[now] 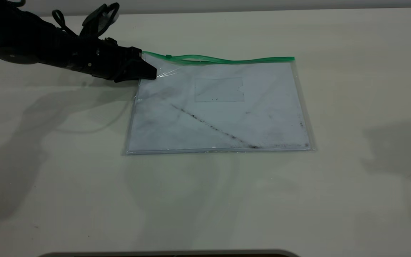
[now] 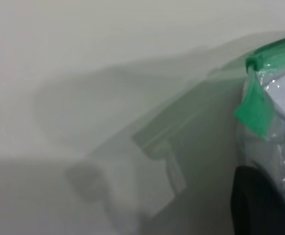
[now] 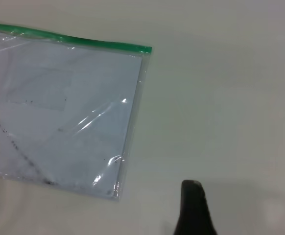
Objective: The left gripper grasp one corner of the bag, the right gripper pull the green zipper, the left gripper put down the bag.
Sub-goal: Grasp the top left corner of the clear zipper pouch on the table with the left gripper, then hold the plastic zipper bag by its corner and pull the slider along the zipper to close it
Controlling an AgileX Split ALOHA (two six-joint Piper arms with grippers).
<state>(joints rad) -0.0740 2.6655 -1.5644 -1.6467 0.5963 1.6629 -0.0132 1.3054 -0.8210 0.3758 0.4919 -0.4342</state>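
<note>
The bag (image 1: 219, 110) lies flat on the table, a clear pouch with white paper, a dark diagonal streak and a small pocket (image 1: 219, 89). The green zipper (image 1: 227, 60) runs wavy along its far edge, with the slider tab (image 1: 168, 56) near the left end. My left gripper (image 1: 147, 71) is shut on the bag's far-left corner, which is slightly raised and crinkled. In the left wrist view the bent green corner (image 2: 254, 115) sits above one of its fingers (image 2: 260, 200). My right gripper (image 3: 194, 208) hovers off the bag's (image 3: 59, 112) right side, apart from it, and is outside the exterior view.
The pale table (image 1: 351, 160) stretches bare around the bag. A dark rounded edge (image 1: 170, 254) shows at the front of the exterior view. The left arm (image 1: 30, 46) reaches in low from the far left.
</note>
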